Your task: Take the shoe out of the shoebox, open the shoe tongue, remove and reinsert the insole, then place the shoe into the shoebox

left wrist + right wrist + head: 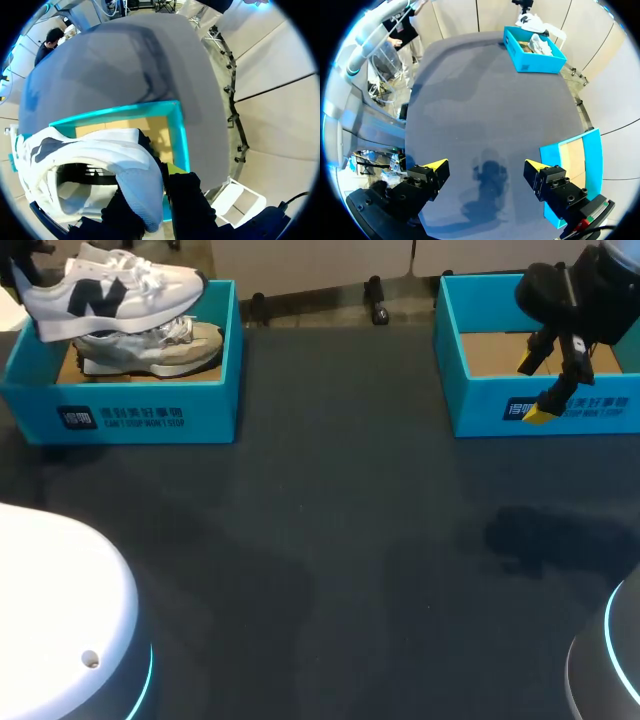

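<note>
A white shoe with a navy logo (110,290) hangs tilted over the left teal shoebox (150,415), its heel at the far left. My left gripper (156,187) is shut on the shoe's heel collar (140,190); one finger is inside the shoe and one outside. A grey-beige shoe (160,348) lies in that box beneath it. My right gripper (537,388) hovers open over the table in front of the right teal shoebox (480,405), nothing between its fingers. The right wrist view shows the right gripper (487,167) above bare table, beside that shoebox (577,160).
The right shoebox shows only its cardboard floor (495,352). Dark table (330,540) stretches wide between the two boxes. My arms' joints show at the near left (60,630) and near right (610,660) corners.
</note>
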You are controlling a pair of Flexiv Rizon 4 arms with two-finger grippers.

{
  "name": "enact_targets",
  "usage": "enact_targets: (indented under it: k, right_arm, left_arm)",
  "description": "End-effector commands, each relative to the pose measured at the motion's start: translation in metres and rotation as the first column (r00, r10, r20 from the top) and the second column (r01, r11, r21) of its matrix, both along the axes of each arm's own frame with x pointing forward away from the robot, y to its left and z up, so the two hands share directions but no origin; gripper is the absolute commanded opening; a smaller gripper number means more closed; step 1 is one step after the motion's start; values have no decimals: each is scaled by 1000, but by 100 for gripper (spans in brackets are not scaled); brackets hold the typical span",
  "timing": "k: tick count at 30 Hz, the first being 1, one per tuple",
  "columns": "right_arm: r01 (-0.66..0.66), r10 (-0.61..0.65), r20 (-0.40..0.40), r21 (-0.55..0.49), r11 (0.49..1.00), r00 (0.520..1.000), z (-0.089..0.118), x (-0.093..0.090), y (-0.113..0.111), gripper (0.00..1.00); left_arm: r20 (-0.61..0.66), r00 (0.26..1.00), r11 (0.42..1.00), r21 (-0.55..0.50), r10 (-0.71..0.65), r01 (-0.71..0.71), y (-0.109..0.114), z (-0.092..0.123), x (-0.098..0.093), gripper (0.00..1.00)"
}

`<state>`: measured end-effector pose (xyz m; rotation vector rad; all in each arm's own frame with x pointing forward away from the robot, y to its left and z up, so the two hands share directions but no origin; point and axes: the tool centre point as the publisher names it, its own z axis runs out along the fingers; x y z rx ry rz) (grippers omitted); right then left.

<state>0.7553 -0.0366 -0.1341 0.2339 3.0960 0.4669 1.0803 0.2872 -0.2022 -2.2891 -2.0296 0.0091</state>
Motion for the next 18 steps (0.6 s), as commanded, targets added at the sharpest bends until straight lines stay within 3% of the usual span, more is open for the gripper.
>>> enact_targets:
  k: [1,18]
  right_arm:
    - [-1,1,-4,-3,1000,1000,0,2,1,100]
    - [-1,1,-4,-3,1000,1000,0,2,1,100]
  left_arm:
    - [33,999,1000,27,7,-8,-17,7,-21,0]
    - [22,1000,999,47,21,-22,-93,25,-81,0]
